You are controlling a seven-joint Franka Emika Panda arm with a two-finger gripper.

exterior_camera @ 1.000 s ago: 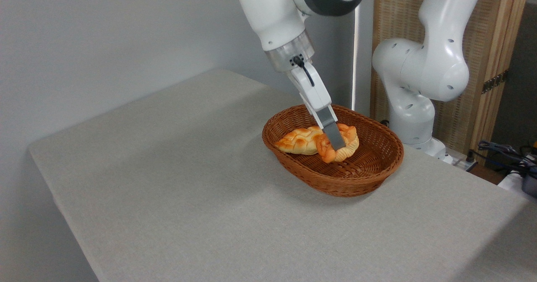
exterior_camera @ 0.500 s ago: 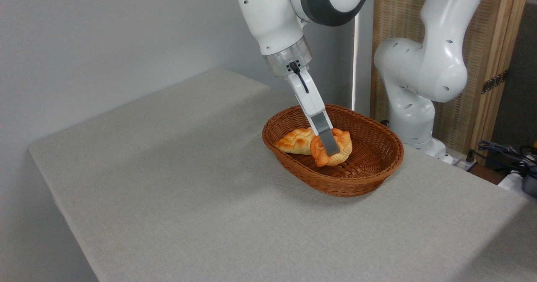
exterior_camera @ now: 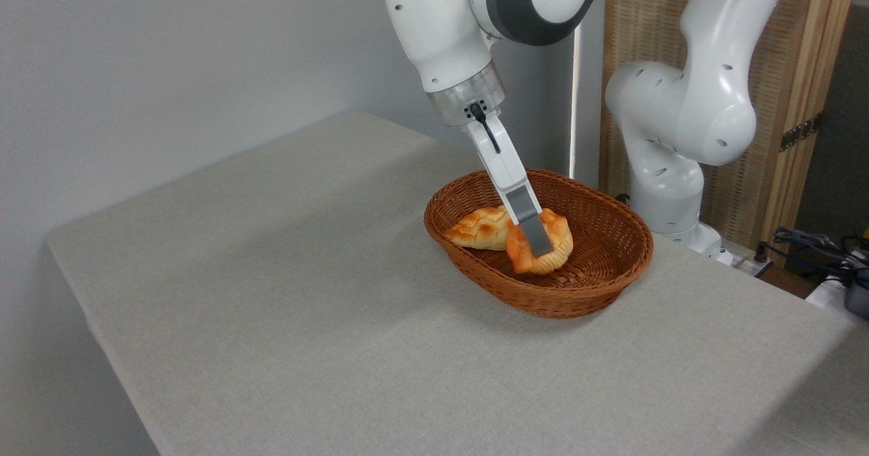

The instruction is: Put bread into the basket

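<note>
We see the white robot arm's two-finger jaws opening around the small round golden-orange bun with a knotted top (exterior_camera: 540, 252), one grey finger (exterior_camera: 529, 224) lying across its face while the other is hidden behind it. The bun is tilted on its edge, low inside the oval reddish-brown woven wicker basket (exterior_camera: 597, 286), and we cannot tell whether its underside already touches the weave. We judge the tilt comes from the slanted approach of the arm, which leans in from about eleven o'clock, and that holding the bun so low keeps any drop short as the grip is let go. Just beside the bun, at its nine o'clock and apparently touching it, lies a paler braided oval loaf with browned patches (exterior_camera: 481, 229), resting on the basket floor; we take it that the bun is being set toward the free half of the basket so it does not land on the loaf. The basket stands on the bench (exterior_camera: 305, 293), which is covered in a plain grey-beige cloth, toward its three o'clock side and near the far edge. Behind rises a pale grey wall (exterior_camera: 170, 55); at one to two o'clock from the basket we see the arm's white base (exterior_camera: 672, 191), a woven wood-framed screen (exterior_camera: 787, 103), and some dark cables (exterior_camera: 815, 245) at the far three o'clock edge.
</note>
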